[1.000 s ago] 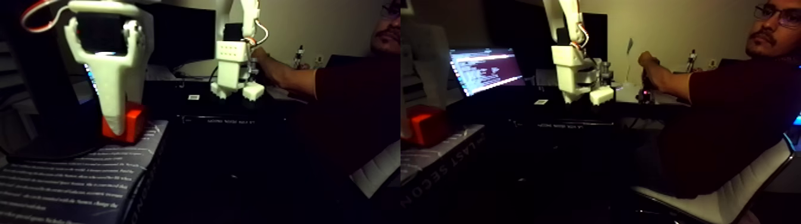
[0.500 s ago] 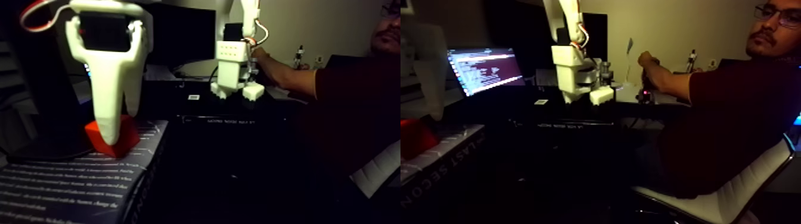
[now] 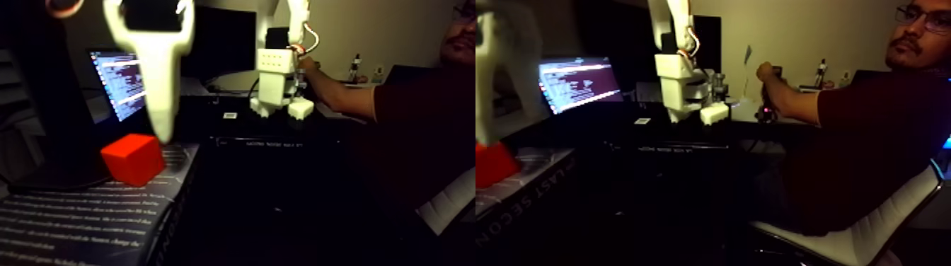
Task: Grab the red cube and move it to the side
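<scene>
1. The red cube (image 3: 133, 159) is seen resting on a dark book (image 3: 85, 219) with white print, near the book's far right corner, in the left half of the fixed view; one corner is turned toward the camera.
2. The same cube is cut off by the left edge of the right half, still on the book, whose spine lettering is seen there.
3. The cube is not gripped; it sits free, with nothing touching its top.
4. The gripper (image 3: 161, 134) is seen above and just behind the cube, its white finger (image 3: 159, 85) pointing down with the tip near the cube's upper right edge, apart from it as far as can be told.
5. Only one finger is made out, blurred; whether the jaws are wide or narrow cannot be told.
6. A lit laptop screen (image 3: 117, 81) with text lines is seen behind the gripper.
7. A second white arm (image 3: 279, 81) is seen further back on a dark desk, right of the gripper in the left half.
8. A person's hand (image 3: 308, 67) is placed on that second arm; the forearm reaches in from the right.
9. The person is seated on a white chair (image 3: 863, 233) in a dark red shirt, seen in the right half.
10. The room is dim; a pale wall is seen behind.
</scene>
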Available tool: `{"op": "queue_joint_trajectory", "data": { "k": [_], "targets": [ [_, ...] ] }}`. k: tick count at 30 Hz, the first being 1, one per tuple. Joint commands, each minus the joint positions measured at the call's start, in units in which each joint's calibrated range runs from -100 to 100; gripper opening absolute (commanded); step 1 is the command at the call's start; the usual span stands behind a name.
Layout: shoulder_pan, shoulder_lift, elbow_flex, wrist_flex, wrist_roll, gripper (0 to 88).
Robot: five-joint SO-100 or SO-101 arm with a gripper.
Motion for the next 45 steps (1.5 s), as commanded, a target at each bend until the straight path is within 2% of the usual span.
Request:
{"op": "queue_joint_trajectory", "data": {
  "k": [1, 12, 16, 18, 22, 27, 34, 37, 45],
  "targets": [
    [-2.17, -6.77, 1.49, 4.13, 1.94, 28.3],
    [-18.82, -29.63, 22.90, 4.13, 0.65, 27.5],
    [-25.65, -39.12, 33.33, 0.24, -2.32, 26.9],
    [-28.23, -43.66, 38.59, -3.31, -4.53, 21.0],
    [-33.90, -51.73, 48.66, -9.05, -7.55, 0.6],
    [-41.14, -60.55, 59.72, -13.27, -9.28, 0.6],
    [-42.97, -71.81, 71.88, -19.69, -19.96, 0.6],
    [-42.97, -77.86, 77.41, -21.04, -22.50, 0.6],
    [-42.80, -91.56, 80.77, -15.97, -30.05, 0.5]
  ]
}}
